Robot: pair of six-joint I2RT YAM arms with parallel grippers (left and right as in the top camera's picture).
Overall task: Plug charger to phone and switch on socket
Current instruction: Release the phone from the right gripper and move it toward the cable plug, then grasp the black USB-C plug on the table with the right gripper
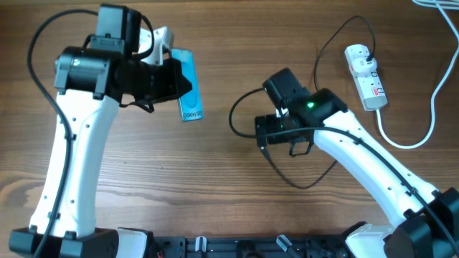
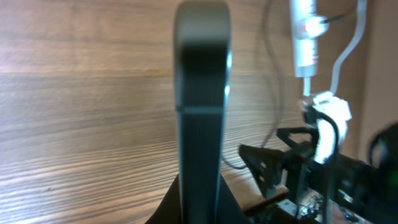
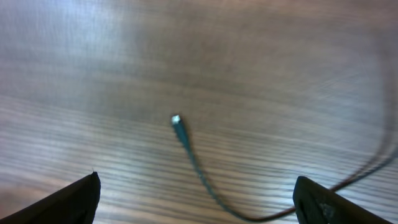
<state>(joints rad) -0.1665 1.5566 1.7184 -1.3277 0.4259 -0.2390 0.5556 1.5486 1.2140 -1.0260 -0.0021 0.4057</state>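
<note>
My left gripper [image 1: 171,80] is shut on the phone [image 1: 189,89] and holds it above the table, its "Galaxy" end towards the front. In the left wrist view the phone [image 2: 202,112] stands edge-on between the fingers. The charger, a thin black cable [image 1: 240,104], runs from the socket [image 1: 366,77] at the back right and loops under my right gripper [image 1: 267,136]. In the right wrist view that gripper [image 3: 196,182] is open well above the table. The cable [image 3: 200,169] lies between its fingers, the metallic plug tip [image 3: 176,119] just ahead.
The socket's thick white cord [image 1: 423,132] curves off at the far right. The socket [image 2: 303,37] and my right arm [image 2: 323,140] show in the left wrist view. More black cable [image 1: 308,179] loops in front of the right arm.
</note>
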